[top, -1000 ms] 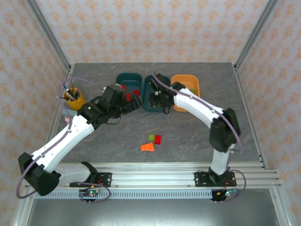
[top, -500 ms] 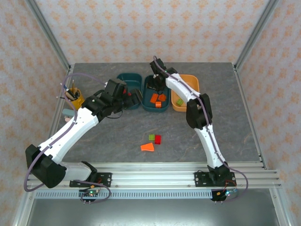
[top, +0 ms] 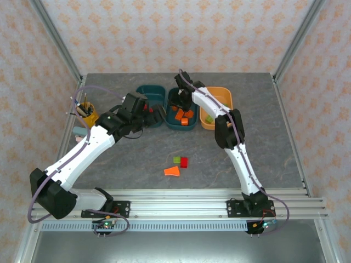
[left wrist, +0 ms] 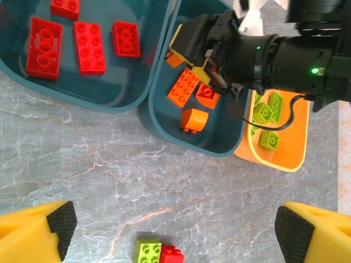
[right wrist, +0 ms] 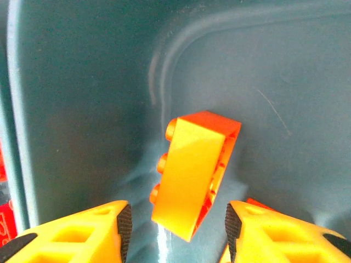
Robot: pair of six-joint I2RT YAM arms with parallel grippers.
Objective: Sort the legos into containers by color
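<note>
**Sorting, late stage.** The left teal tray (left wrist: 66,87) holds the red legos (left wrist: 89,46), the middle teal tray (left wrist: 219,134) the orange legos (left wrist: 184,87), and the orange tray (left wrist: 282,163) the light green legos (left wrist: 267,109). Your right gripper (right wrist: 175,222) hangs inside the middle teal tray, fingers parted and clear of a tilted orange brick (right wrist: 192,164), which is released. Your left gripper (left wrist: 174,227) is spread wide and empty. Left for you on the table (top: 131,159) are a green brick (top: 176,159), a red brick (top: 184,161) and the orange wedge (top: 172,171).
</note>
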